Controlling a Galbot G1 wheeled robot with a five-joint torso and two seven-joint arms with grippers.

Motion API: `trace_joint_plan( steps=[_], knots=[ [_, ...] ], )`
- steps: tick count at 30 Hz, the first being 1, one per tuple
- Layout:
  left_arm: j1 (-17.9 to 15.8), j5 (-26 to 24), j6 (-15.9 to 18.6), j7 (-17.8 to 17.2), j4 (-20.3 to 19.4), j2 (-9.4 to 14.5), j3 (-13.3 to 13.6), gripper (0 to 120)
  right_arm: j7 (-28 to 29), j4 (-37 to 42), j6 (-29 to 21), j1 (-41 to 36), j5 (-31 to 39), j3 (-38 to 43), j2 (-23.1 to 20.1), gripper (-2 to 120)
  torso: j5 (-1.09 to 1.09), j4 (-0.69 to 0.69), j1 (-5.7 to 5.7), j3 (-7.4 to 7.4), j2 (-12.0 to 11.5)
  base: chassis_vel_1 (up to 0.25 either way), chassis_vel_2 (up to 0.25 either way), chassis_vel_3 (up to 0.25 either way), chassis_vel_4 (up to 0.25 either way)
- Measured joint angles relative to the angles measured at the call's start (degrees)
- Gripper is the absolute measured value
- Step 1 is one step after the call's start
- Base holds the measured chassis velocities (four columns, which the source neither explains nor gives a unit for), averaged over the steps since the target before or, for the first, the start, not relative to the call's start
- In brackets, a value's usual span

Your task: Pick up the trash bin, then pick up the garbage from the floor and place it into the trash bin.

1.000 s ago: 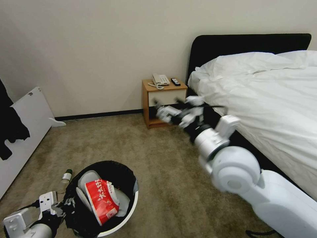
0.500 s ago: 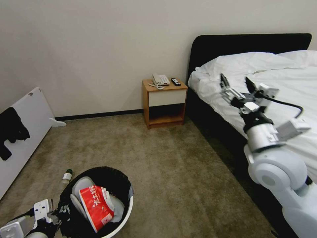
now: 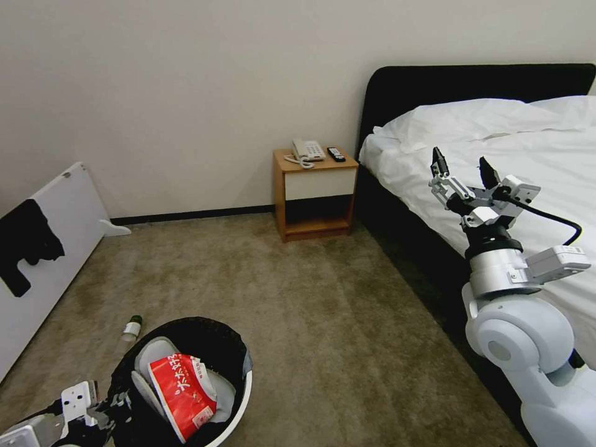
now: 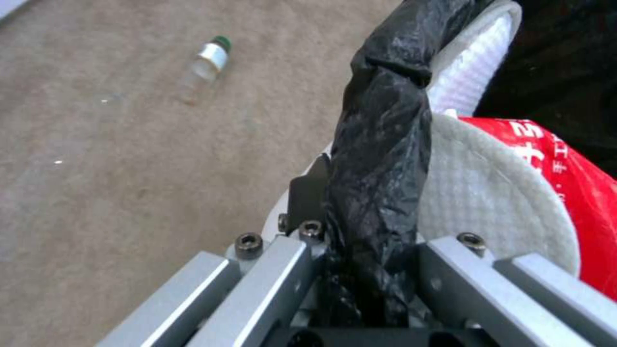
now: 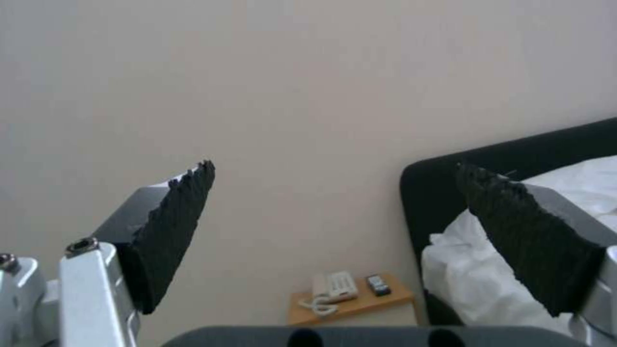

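The trash bin [image 3: 247,390], white with a crinkled black bag, sits at the lower left of the head view. My left gripper [image 3: 115,405] is shut on its bag-covered rim [image 4: 385,120]. Inside the bin lie a red snack packet [image 3: 183,392] and white slippers [image 3: 155,349]; the left wrist view shows the packet [image 4: 569,168] against a slipper [image 4: 489,197]. A green-capped small bottle [image 3: 131,327] lies on the carpet just beyond the bin, on its far left side [image 4: 209,58]. My right gripper [image 3: 460,166] is raised beside the bed, open and holding nothing [image 5: 334,231].
A bed [image 3: 528,155] with white bedding and a black headboard fills the right side. A wooden nightstand [image 3: 313,192] with a phone and a remote stands against the far wall. A white board [image 3: 56,248] draped with black cloth leans at the left. Carpet lies open in the middle.
My right arm has swung from the middle of the view to the right and stands raised by the bed. The view has shifted slightly. The left gripper keeps its hold on the bin.
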Motion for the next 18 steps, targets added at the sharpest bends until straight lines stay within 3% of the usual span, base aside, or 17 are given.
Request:
trace_joint_plan(
  steps=[3,9,18],
  knots=[
    [-0.22,0.06,-0.05,0.04,-0.06,-0.17,-0.04,2,-0.02,0.41,-0.54,-1.22,-1.12,0.34,-0.04,95,0.0,0.01,0.0,0.0,0.0,0.07,0.063,0.065,0.07],
    [-0.64,1.39,-0.19,0.44,-0.09,-1.13,0.32,2,-2.81,2.04,-1.07,-9.41,-10.92,1.78,0.12,95,0.0,-0.01,0.0,0.0,0.0,0.088,0.093,0.081,0.087],
    [-0.76,3.25,-0.7,1.24,-0.05,-1.94,0.75,2,-4.13,3.39,-1.21,-16.79,-17.59,3.31,1.84,95,0.01,0.0,0.0,0.0,0.0,0.107,0.113,0.106,0.112]
  ],
)
